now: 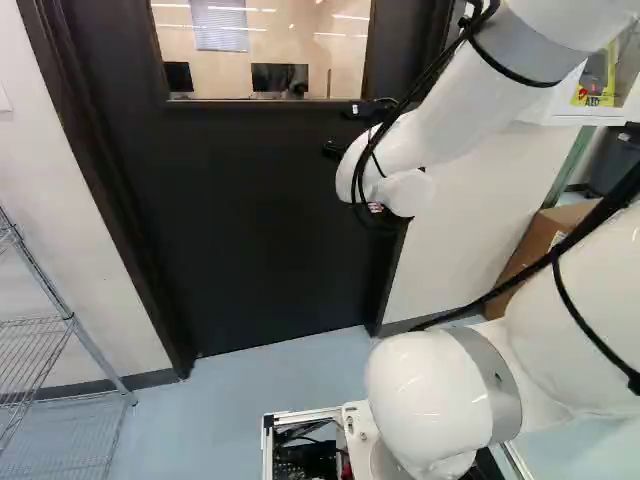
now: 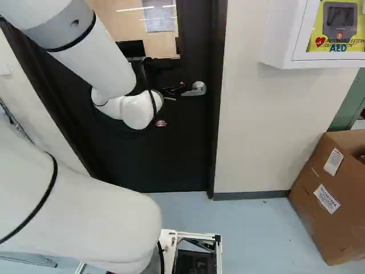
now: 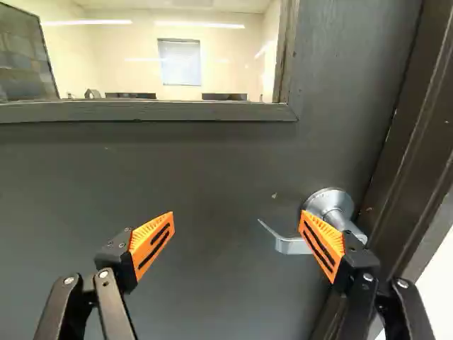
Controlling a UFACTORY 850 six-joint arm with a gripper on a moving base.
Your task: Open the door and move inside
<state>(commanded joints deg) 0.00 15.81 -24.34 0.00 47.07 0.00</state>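
Observation:
The dark door (image 1: 250,230) stands closed in its frame, with a window in its upper part. In the right base view my gripper (image 2: 174,91) is close to the silver lever handle (image 2: 197,89), near the door's edge. The wrist view shows the gripper (image 3: 238,214) open, its orange pads wide apart and door surface and the lever's free end between them. One finger (image 3: 323,244) overlaps the lever (image 3: 289,245) and hides part of it; the lever's free end points into the space between the fingers. Whether that finger touches the handle I cannot tell.
A wire shelf rack (image 1: 68,325) stands by the wall at the left of the left base view. In the right base view, a white AED cabinet (image 2: 276,43) hangs on the wall right of the door, and a cardboard box (image 2: 325,200) sits on the floor below.

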